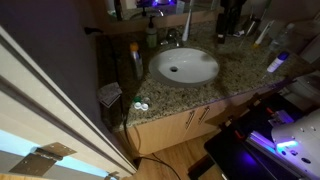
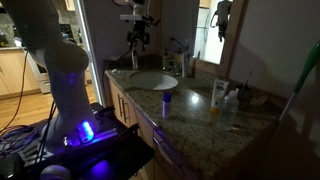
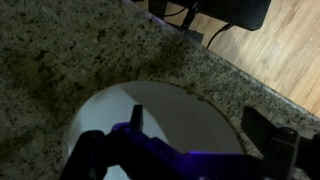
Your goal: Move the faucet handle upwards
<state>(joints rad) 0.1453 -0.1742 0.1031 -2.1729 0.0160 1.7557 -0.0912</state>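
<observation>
Wrist view shows my tool (image 3: 192,130) with its two fingers standing apart and nothing between them, looking down on the white basin (image 3: 150,115) set in the speckled granite worktop (image 3: 60,50). The faucet handle does not appear there. In an exterior view the faucet handle (image 1: 172,35) sits on top of the short silver faucet at the basin's back rim, just beside the green soap bottle (image 1: 152,38). In an exterior view my tool (image 2: 138,38) hangs above the basin's near side, apart from the faucet (image 2: 177,50).

I judge I am on the approach. To do it well I should travel toward the back rim, keep clear of the bottle, come in low and get one finger under the lever's free end, then lift gently along its arc rather than dragging sideways.

The lever is too small here to read surely. Its long axis seems to run from the back rim out over the basin, lying roughly flat, but I cannot confirm that.
</observation>
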